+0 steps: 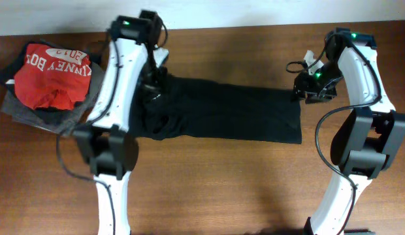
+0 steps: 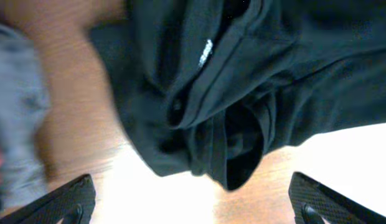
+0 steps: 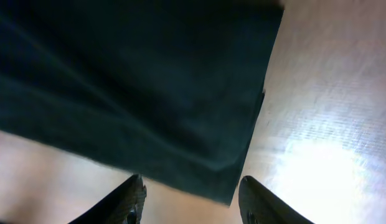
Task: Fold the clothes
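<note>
The left fingers (image 2: 68,198) are spread as wide as they look able to go, one at each lower corner of the left wrist view, and they hold nothing; between them there is only bare bench (image 1: 222,189). Just ahead of them lies the bunched end of the black top (image 1: 222,111), rumpled into folds and a dark pocket of cloth, with a small white tag (image 2: 206,53) further ahead among the seams. I cannot see either finger touching the fabric. Off to the side of the left finger is a blurred grey garment (image 2: 18,112), and from overhead a red shirt (image 1: 49,75) with white lettering sits on top of that grey pile, away from the top. The right fingers (image 3: 132,198) are parted about halfway and pinch nothing. The flat far end of the top lies right in front of them, its corner reaching down into the line of the gap, nearer to the finger on the right of that view, with pale bench beyond that edge. Whether that corner brushes a finger I cannot tell. From overhead the top lies stretched along the bench between the two sets of fingers, smooth at the right fingers' end and crumpled at the left.
</note>
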Controlling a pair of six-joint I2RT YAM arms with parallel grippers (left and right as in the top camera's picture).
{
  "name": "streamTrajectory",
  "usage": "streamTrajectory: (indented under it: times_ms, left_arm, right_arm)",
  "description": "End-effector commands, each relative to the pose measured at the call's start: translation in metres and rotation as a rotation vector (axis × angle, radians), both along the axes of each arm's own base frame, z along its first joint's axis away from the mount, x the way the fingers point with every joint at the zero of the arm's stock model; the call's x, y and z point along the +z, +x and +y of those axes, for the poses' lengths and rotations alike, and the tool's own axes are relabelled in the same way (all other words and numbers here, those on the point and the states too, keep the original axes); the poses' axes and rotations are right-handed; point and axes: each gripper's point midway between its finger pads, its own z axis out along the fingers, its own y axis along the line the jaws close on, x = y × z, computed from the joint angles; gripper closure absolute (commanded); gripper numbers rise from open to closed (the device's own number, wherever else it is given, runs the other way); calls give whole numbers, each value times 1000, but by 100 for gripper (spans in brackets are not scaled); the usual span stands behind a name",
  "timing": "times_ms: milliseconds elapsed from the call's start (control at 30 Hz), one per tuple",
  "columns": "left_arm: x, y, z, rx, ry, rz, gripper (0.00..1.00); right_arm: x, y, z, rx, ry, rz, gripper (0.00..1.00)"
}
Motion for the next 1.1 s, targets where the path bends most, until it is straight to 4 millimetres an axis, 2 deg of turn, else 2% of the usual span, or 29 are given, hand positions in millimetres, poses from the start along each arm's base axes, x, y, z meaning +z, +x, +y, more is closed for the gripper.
streamTrajectory:
  times_ms: [0,67,233,467,700,833,900,933,1067]
  left_arm:
    - [43,4,14,22,-8,-131,1]
    - [57,13,20,43,-22,-199,1]
    - [72,32,29,97,-61,-302,1]
    - [76,43,33,111,-83,-344,1]
    - [75,43,33,103,-80,-341,1]
    - [76,43,35,101,-72,-343,1]
    - [76,43,35,98,-72,-343,1]
    - [75,43,35,98,-72,-343,1]
    - [76,44,35,98,-71,-346,1]
  right_arm:
    - [3,-2,-3,2,-13,-24,46]
    - [-8,-6,-6,3,-35,-8,45]
    - [-28,-20,-17,-24,-106,52,43]
    - [-51,-19,-20,-50,-128,39,35]
    - [-87,-29,-18,-72,-128,44,34]
    - [-101,-35,-16,-95,-119,48,35]
    - [-104,-35,-15,-120,-117,51,40]
    - [-105,-36,-15,-127,-114,50,49]
    - [-105,-33,-11,-148,-90,43,94]
